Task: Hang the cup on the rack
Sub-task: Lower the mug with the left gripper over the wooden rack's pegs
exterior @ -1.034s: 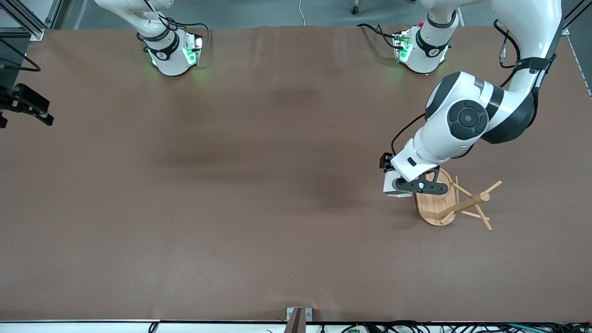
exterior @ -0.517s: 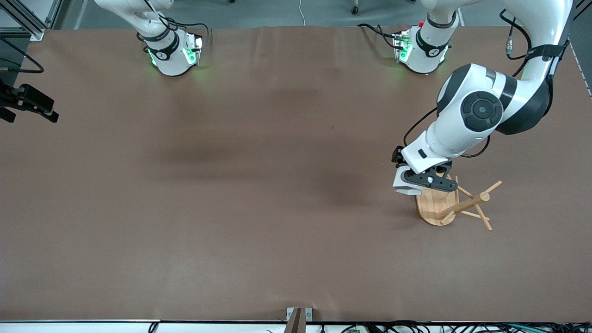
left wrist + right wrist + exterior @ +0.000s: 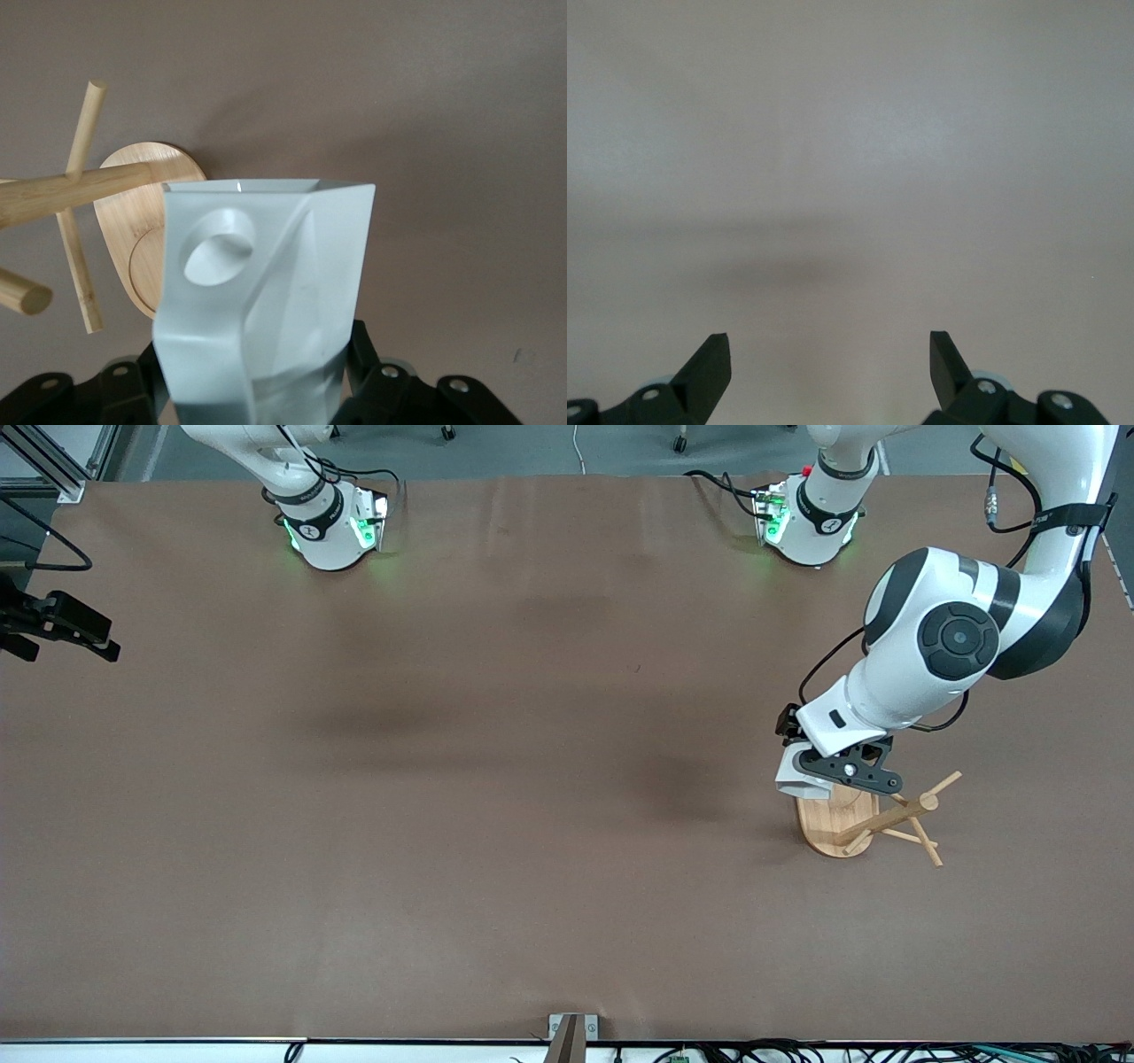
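Note:
The white faceted cup is held in my left gripper, which is shut on it in the air over the oval base of the bamboo rack. In the left wrist view the cup fills the middle, its blocky handle and round hole turned toward the rack's post. The cup is close beside the post and thin pegs and apart from them. My right gripper waits open and empty over the table's edge at the right arm's end; its view shows only bare table.
The brown table cover spreads wide around the rack. The rack's pegs stick out toward the front camera and the left arm's end. Both arm bases stand at the table's back edge.
My left arm has carried the cup sideways toward the rack's post, now more squarely over the base. The right gripper has drifted slightly.

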You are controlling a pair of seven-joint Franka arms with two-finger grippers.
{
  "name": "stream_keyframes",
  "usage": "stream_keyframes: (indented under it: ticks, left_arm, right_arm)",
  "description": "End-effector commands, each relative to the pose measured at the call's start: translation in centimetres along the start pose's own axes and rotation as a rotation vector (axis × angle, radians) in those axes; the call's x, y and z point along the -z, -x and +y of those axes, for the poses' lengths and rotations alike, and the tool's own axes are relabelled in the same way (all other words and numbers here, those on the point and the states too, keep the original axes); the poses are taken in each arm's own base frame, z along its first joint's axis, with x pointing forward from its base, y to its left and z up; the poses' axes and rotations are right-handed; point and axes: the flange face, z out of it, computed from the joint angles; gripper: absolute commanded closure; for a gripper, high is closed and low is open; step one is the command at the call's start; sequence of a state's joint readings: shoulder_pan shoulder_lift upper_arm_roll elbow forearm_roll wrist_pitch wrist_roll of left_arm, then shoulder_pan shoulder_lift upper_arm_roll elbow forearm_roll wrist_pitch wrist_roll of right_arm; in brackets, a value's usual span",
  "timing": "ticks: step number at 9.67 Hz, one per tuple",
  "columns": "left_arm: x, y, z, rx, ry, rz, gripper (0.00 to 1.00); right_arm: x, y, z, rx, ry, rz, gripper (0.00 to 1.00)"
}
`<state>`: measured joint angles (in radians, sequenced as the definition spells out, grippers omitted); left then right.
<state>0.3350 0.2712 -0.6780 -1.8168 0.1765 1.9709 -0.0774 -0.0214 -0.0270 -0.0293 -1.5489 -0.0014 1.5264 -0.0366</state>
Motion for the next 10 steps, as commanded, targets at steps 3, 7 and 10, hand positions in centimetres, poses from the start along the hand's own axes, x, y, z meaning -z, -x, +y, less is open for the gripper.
stream_keyframes:
  ticks: [3,7,10]
  left_arm:
    - [-1.4,-0.1,-1.3,-0.029,0.004,0.005,0.75]
    - [-1.4,0.0,-2.7,-0.062,0.005,0.004,0.74]
    - [-1.5,0.0,-2.8,-0.065,0.005,0.002,0.74]
  right_arm:
    - [0.2,0.6,0.2,-0.025,-0.024,0.01,0.01]
    - [0.2,0.4,0.3,-0.025,-0.015,0.024,0.01]
    - [0.2,0.4,0.3,-0.025,-0.014,0.022,0.01]
